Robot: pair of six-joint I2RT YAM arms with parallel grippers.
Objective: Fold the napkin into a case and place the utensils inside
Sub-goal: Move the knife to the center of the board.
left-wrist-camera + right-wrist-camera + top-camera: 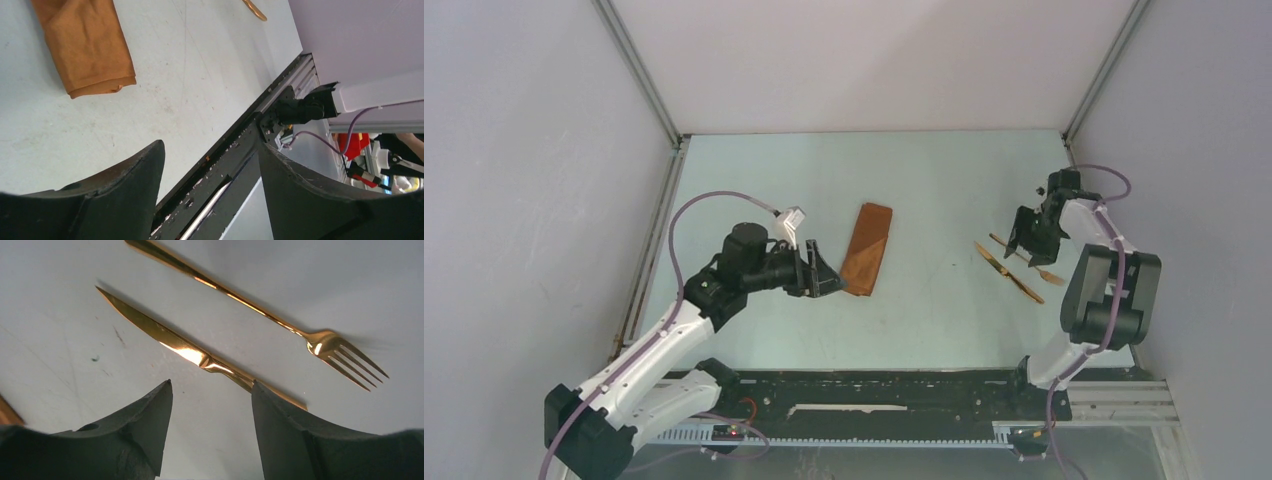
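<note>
The rust-orange napkin lies folded as a narrow case (868, 248) mid-table; its near end shows in the left wrist view (87, 45). My left gripper (824, 275) is open and empty just left of the case's near end, with its jaws wide apart (210, 147). The two golden utensils lie side by side on the table at the right: a knife (1009, 272) and a fork (1027, 258). My right gripper (1024, 235) is open and empty, hovering over them (211, 385). The knife (190, 352) runs just past its fingertips, and the fork (260, 310) lies beyond.
Grey walls with metal corner posts (639, 70) close in the table on the left, back and right. A black rail (874, 395) runs along the near edge between the arm bases. A golden utensil tip (255, 10) shows at the top of the left wrist view.
</note>
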